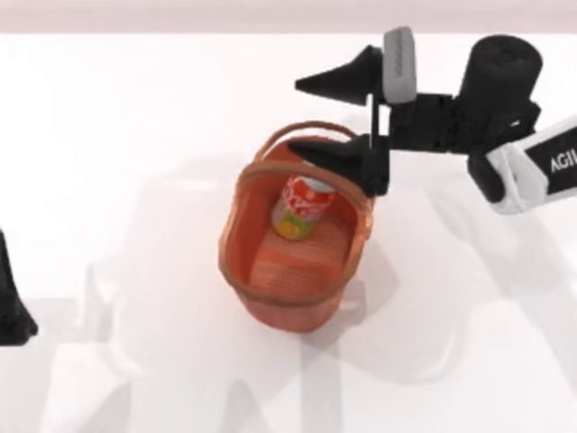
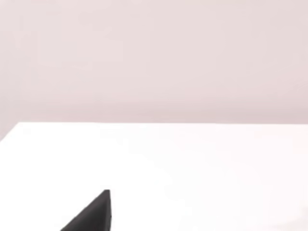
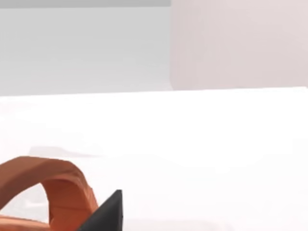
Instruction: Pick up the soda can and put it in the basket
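Observation:
The orange-red wicker basket [image 1: 236, 194] stands at the table's middle, its brown handle [image 3: 57, 178] arching across it. The soda can [image 1: 302, 206], red above and lime-green below, rests tilted inside the basket with nothing gripping it. My right gripper [image 1: 311, 117] hovers over the basket's far right rim and is open. One black finger is above the rim and the other is well beyond it. In the right wrist view one fingertip [image 3: 108, 214] shows beside the handle. My left gripper [image 1: 11, 311] sits parked at the left edge, with one finger [image 2: 94, 214] showing off-centre.
The white table [image 1: 135, 135] runs to a far edge below a pale wall [image 2: 154, 57]. The right arm's white-sleeved link [image 1: 532, 171] reaches in from the far right.

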